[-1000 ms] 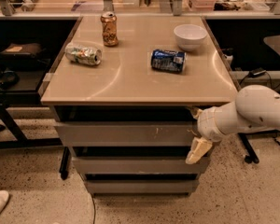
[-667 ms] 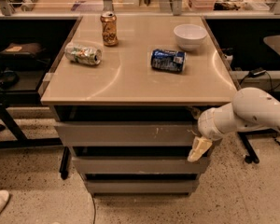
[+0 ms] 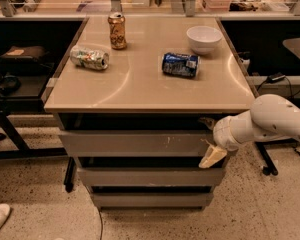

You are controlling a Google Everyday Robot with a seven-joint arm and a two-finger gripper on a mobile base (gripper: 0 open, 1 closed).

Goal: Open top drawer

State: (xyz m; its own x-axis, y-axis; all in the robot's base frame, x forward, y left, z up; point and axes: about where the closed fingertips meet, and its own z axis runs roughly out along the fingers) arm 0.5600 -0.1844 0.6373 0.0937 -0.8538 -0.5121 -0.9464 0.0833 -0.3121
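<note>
1. The top drawer, a wide grey handleless metal front with small white scratch marks right of centre, sat just under the beige table top, in the middle of the frame. A dark gap ran along its upper edge.
2. Two narrower plain grey drawer fronts lay below it, toward the bottom of the frame.
3. The cream-tipped pincer of the white rounded robot arm was at the right end of the top drawer front, low on its right corner and apparently touching it. The arm came in from the right edge of the frame.
4. Pincer state: it was still wide but closing, not yet clamped on the front's edge.
5. Key relation: the drawer front's long axis ran left to right across the frame, and nearly all of it lay to the frame-left of the pincer. Judged pull direction is toward the bottom of the frame, square to that axis.
6. Judgement: the drawer looked shut or barely started. An off-centre pull from the right end could skew or bind it.
7. On the table top: a white ceramic bowl, a blue can on its side, an upright brown can and a crushed green-and-silver can. All were well apart from the pincer.
</note>
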